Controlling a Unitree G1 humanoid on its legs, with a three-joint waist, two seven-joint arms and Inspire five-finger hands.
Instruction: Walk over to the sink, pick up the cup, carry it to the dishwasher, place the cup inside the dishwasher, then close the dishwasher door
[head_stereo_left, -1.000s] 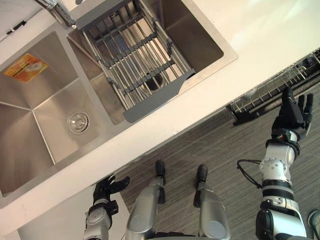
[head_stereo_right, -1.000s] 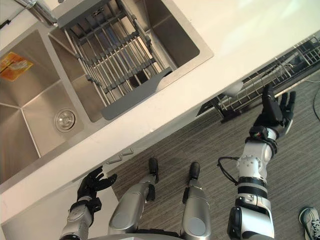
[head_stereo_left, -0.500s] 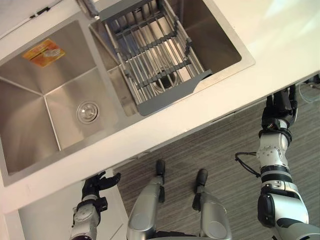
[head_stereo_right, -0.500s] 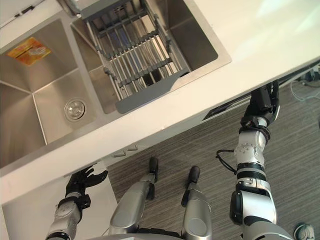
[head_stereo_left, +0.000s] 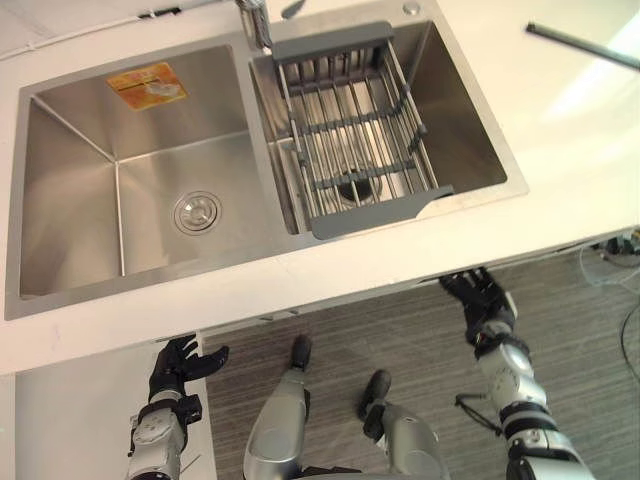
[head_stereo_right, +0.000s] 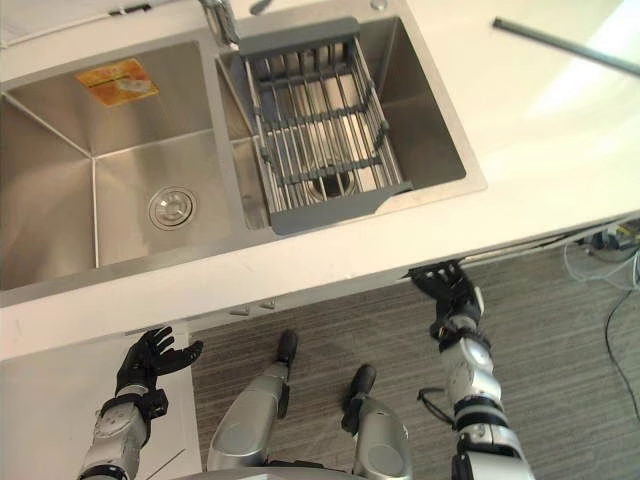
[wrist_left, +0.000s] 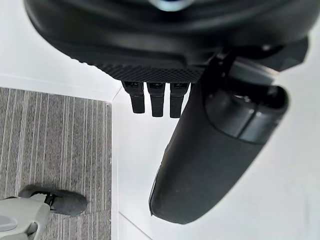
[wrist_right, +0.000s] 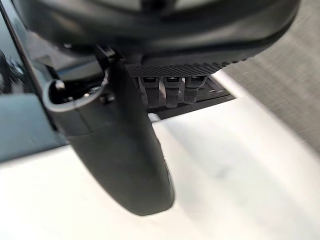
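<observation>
A big white table (head_stereo_left: 560, 140) goes across the top, and a grey striped floor (head_stereo_left: 580, 380) lies below it. A shiny steel sink (head_stereo_left: 70, 200) with two bowls is set into the table. A grey wire rack (head_stereo_left: 372, 216) sits across the bowl on the robot's right. A white cupboard (head_stereo_left: 70, 420) stands under the table on the robot's left. The left hand (head_stereo_left: 172, 365) hangs low in front of that cupboard, and its fingers (wrist_left: 156, 102) are straight and loose. The right hand (head_stereo_left: 482, 300) is up just under the table's front edge. Its fingers (wrist_right: 171, 92) are straight too, and they point at a dark gap above a white front. I cannot tell if they touch it. A thin dark bar (head_stereo_left: 580, 45) lies on the table, far to the right. A round drain (head_stereo_left: 197, 212) and an orange sticker (head_stereo_left: 147, 85) are in the left bowl. A tap (head_stereo_left: 256, 20) stands behind the sink. I cannot tell where the cup is.
</observation>
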